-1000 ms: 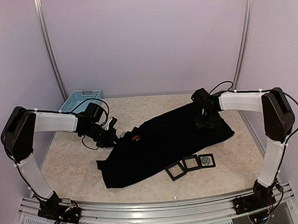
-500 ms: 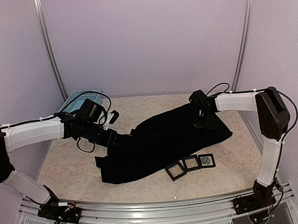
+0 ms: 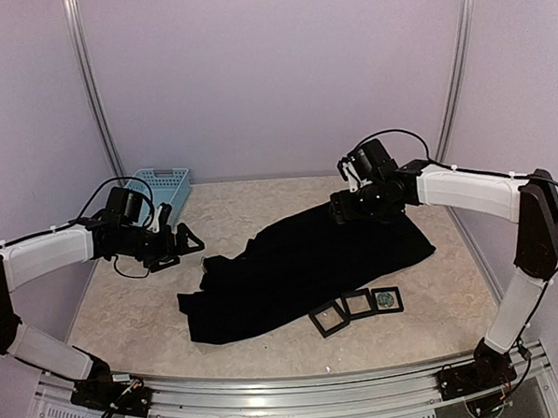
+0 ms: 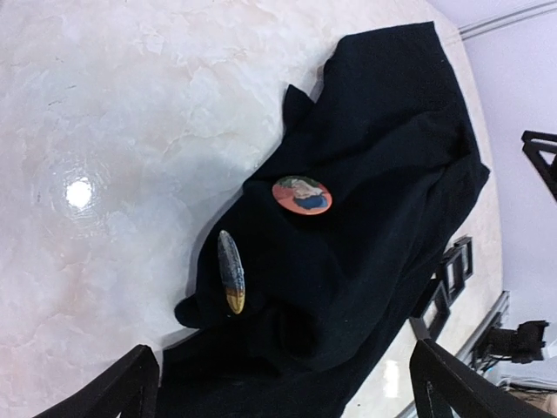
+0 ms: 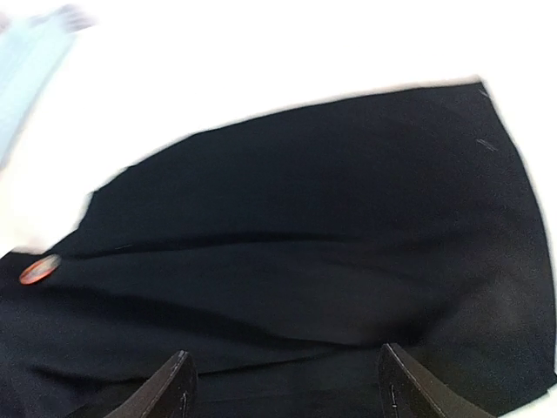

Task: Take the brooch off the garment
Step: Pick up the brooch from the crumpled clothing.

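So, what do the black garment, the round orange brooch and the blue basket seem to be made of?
Black garment: soft matte cloth; it lies in limp folds.
Round orange brooch: a printed button badge, smooth face, perhaps metal under film; not certain.
Blue basket: probably rigid plastic, judging by its moulded lattice wall.
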Controlling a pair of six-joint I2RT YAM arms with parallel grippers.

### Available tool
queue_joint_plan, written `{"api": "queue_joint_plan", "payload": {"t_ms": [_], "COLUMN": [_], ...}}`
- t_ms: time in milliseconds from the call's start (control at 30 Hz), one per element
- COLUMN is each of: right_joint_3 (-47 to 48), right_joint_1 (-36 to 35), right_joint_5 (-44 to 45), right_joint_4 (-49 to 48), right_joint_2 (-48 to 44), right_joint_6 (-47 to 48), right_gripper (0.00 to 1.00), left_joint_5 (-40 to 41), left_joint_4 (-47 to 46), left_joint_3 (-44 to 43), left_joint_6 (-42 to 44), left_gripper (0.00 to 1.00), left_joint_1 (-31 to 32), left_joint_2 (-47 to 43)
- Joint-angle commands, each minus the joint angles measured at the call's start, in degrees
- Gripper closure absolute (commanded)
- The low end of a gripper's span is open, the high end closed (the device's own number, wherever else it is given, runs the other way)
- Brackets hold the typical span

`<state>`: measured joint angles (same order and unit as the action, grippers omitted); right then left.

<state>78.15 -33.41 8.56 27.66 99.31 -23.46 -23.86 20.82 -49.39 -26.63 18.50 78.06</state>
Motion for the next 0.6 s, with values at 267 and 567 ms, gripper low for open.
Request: {"api": "queue_joint_plan", "payload": {"t_ms": [267, 567], "right_joint_3": [12.34, 26.48], "right_joint_1": [-17.18, -21.87], "right_joint_5": [-20.36, -21.99], "right_joint_4": [-13.34, -8.03], "right_joint_2": [13.91, 27.06], "right_joint_6": [8.71, 16.06], "right_gripper": [0.30, 0.31], "left_joint_5": [-13.43, -11.52], "left_joint_4": [-5.92, -3.85], "left_joint_3": [1.13, 0.65], "left_joint_6": [-7.29, -6.14], "left_gripper": [0.03, 0.10], "left_joint_1": [-3.71, -3.83], "left_joint_2": [5.50, 5.92]}}
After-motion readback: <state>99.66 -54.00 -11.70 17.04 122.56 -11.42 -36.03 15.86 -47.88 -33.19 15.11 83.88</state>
